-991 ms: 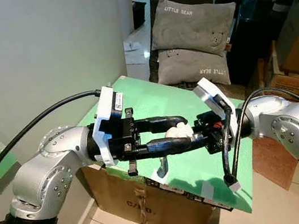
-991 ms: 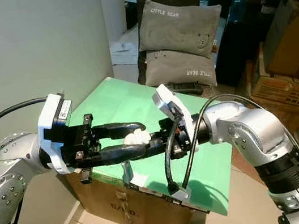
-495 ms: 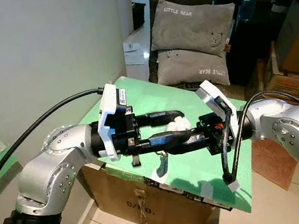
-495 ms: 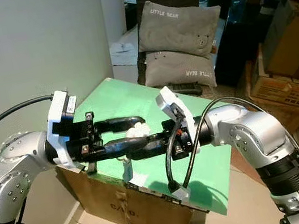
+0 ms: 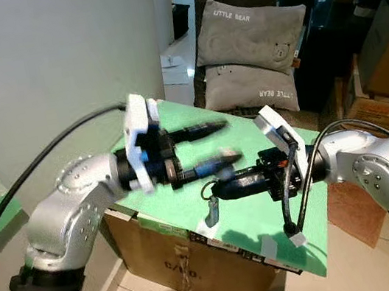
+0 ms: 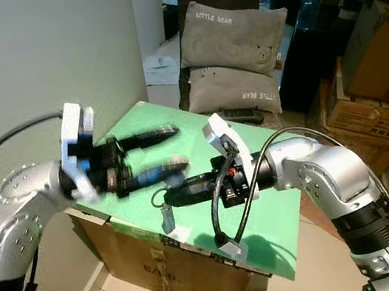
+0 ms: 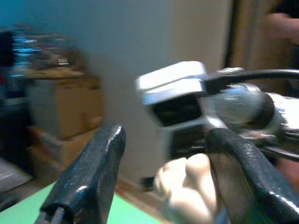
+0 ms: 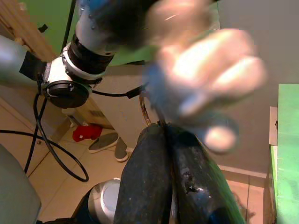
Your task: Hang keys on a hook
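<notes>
While the right gripper (image 5: 220, 186) pinches a metal key ring with dangling key (image 5: 209, 201) above the green-covered table (image 5: 266, 216), the left gripper (image 5: 220, 142) gapes open, freeing the keys for hanging.

The left arm (image 5: 71, 211) is bent at the elbow and reaches forward and inward, its white wrist block (image 5: 138, 141) upright. The left gripper (image 5: 213, 144) is motion-blurred, its two black fingers (image 5: 199, 130) spread apart, one above the other, a cream charm between them. The right arm (image 5: 377, 167) bends at the elbow and reaches inward across the body, a black cable (image 5: 293, 200) looping beneath its wrist. The right gripper (image 5: 220, 186) lies level, just below and beside the left one, its fingers (image 8: 154, 186) pressed together
</notes>
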You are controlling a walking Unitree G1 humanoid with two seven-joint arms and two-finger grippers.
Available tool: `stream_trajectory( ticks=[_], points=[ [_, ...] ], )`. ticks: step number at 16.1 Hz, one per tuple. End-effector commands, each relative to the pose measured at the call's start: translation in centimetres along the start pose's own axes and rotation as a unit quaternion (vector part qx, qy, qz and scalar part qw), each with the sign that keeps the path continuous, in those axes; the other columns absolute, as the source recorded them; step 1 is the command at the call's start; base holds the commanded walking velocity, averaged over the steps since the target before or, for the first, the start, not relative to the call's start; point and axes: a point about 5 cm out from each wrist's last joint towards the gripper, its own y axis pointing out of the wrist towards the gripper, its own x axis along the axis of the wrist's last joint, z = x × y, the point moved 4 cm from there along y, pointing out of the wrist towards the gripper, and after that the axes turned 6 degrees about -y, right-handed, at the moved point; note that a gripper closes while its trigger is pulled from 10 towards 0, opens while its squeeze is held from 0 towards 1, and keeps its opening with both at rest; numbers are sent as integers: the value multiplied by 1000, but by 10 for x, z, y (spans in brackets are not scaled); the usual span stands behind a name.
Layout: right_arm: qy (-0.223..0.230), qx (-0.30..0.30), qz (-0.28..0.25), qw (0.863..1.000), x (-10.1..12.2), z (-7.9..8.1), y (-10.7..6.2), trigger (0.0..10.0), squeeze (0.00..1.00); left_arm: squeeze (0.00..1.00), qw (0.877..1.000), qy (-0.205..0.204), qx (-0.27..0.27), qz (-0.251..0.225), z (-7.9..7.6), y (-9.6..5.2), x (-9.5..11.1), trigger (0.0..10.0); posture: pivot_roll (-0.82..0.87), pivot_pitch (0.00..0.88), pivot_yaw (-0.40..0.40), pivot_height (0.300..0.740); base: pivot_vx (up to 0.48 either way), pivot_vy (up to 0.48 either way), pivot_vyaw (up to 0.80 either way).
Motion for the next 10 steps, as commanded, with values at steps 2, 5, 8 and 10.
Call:
stream_trajectory(
  ticks=[2,5,8,10],
  points=[
    [13,-18,1,1000,-7,-4,-4,0,0,1000,994,18,106,-8,31,-6,7,10000,45,0,-51,740,0,0,0],
    [29,-71,-21,997,-11,-20,-4,0,0,1000,963,-20,269,1,69,-22,-11,10000,44,0,-52,740,0,0,0],
    [25,-135,-49,989,-13,-35,2,0,0,1000,925,-44,377,4,87,-39,-27,10000,52,0,-52,740,0,0,0],
    [-16,-239,-69,969,-13,-57,11,0,0,1000,881,-64,468,11,91,-56,-53,10000,59,0,-50,740,0,0,0]
  ],
)
